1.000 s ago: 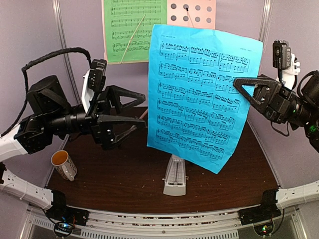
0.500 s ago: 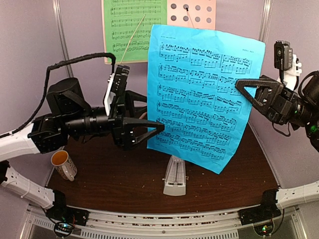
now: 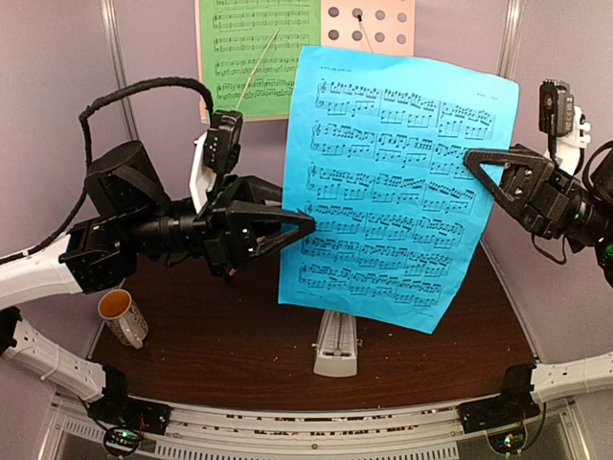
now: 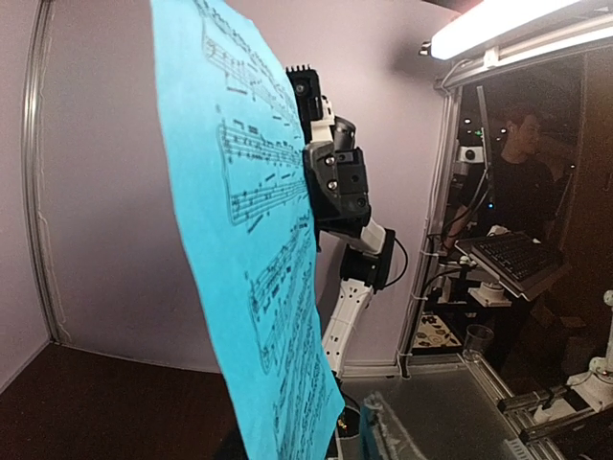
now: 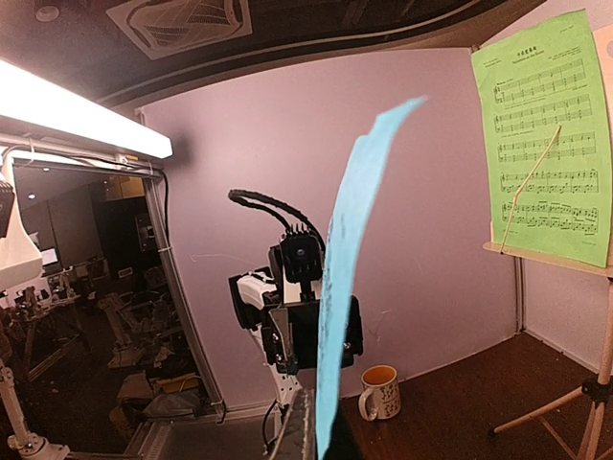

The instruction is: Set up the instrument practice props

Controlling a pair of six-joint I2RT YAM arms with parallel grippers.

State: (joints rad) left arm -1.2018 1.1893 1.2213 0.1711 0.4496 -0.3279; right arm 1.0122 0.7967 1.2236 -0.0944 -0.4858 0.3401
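A large blue sheet of music (image 3: pixel 383 182) hangs upright in the air over the table, held at its right edge. My left gripper (image 3: pixel 308 222) is closing on its left edge, and the paper (image 4: pixel 239 192) runs down between the jaws (image 4: pixel 306 446). On the right edge my right gripper (image 3: pixel 471 158) is shut, and that wrist view shows the sheet (image 5: pixel 345 268) edge-on, rising from the jaws (image 5: pixel 321 441). The green sheet (image 3: pixel 254 48) rests on the wooden music stand (image 3: pixel 374 24) at the back. The white-grey metronome (image 3: pixel 336 347) stands on the table below the blue sheet.
A white patterned mug (image 3: pixel 123 316) sits at the table's near left, under my left arm. The stand's tripod legs (image 5: pixel 575 393) spread at the back of the table. Purple walls close in the sides and back.
My left arm swung right to the blue sheet, and its wide-open jaws began closing on the left edge. The sheet shifted slightly up and right. The right gripper kept its hold.
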